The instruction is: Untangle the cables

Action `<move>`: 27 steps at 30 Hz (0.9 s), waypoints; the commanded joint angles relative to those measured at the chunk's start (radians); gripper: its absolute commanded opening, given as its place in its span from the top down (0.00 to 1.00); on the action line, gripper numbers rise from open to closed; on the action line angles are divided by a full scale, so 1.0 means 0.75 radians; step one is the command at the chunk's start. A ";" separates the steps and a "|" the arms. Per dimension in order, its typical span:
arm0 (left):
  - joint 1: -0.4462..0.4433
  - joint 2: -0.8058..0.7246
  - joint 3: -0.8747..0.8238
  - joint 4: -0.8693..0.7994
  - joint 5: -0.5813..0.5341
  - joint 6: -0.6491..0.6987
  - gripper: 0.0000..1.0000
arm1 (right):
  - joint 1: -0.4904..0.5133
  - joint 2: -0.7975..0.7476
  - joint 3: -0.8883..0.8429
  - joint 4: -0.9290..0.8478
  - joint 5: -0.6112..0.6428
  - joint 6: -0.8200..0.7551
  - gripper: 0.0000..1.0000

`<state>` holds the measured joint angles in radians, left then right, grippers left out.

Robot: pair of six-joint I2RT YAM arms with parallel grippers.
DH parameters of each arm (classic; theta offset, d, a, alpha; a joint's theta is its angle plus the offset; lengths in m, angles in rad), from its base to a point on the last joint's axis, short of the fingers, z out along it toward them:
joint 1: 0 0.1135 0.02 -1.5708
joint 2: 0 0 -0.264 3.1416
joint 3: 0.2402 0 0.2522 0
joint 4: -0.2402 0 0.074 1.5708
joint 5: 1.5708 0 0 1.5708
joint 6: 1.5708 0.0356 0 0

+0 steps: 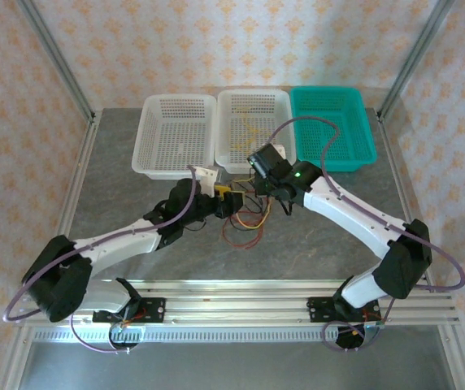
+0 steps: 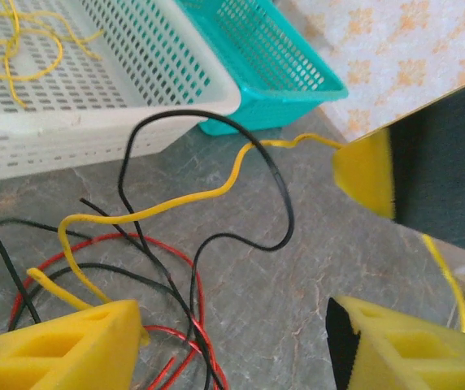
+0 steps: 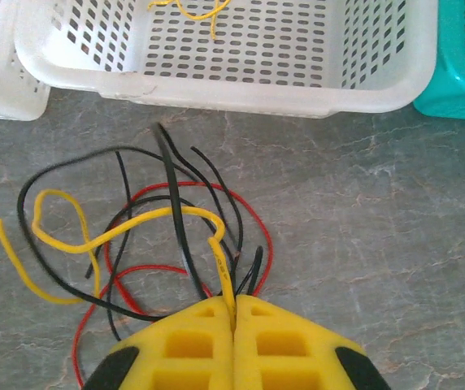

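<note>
The right hand (image 3: 232, 313) is pinching fully closed on a yellow cable (image 3: 135, 223), which is entering between its fingertips from the front. The left hand (image 2: 234, 313) is standing with its jaws apart and nothing clamped between them. One of its fingers (image 2: 62, 345) is sitting right at the far stretch of the same cable, touching it or just beside it; I cannot tell which. From the right hand's grip the yellow cable is bending over and running sideways toward the left hand in a loose S. Its long axis is therefore lying roughly across the bench (image 3: 379, 203), parallel to the basket fronts, with its free end lying out on the left hand's side. Around it the black cables (image 3: 167, 162) and the red cable (image 3: 253, 219) are lying looped through one another on the bench, just in front of the middle white basket (image 3: 216, 85). Another yellow strand (image 2: 13, 57) is already lying inside that basket. By my judgement about one piece is sorted, while pulling this yellow cable clear and then parting black from red is left to do.
</note>
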<state>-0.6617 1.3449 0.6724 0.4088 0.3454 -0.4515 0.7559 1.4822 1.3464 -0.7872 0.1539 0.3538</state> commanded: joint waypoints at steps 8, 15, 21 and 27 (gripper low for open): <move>-0.032 0.050 0.039 0.106 -0.172 -0.092 0.31 | -0.002 -0.017 0.029 -0.027 0.058 0.062 1.00; 0.001 -0.162 -0.045 0.038 -0.348 -0.081 0.15 | -0.002 -0.041 -0.026 -0.025 0.174 -0.004 1.00; 0.182 -0.249 -0.092 0.031 -0.233 -0.031 0.09 | -0.002 -0.246 -0.214 0.289 0.156 -0.258 1.00; 0.265 -0.282 -0.111 0.151 -0.182 0.144 0.13 | 0.002 -0.174 -0.105 0.263 0.029 -0.536 1.00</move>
<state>-0.4747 1.1576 0.6022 0.4442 0.1711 -0.4316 0.7559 1.3155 1.2171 -0.6250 0.2115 0.1101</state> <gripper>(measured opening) 0.873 0.040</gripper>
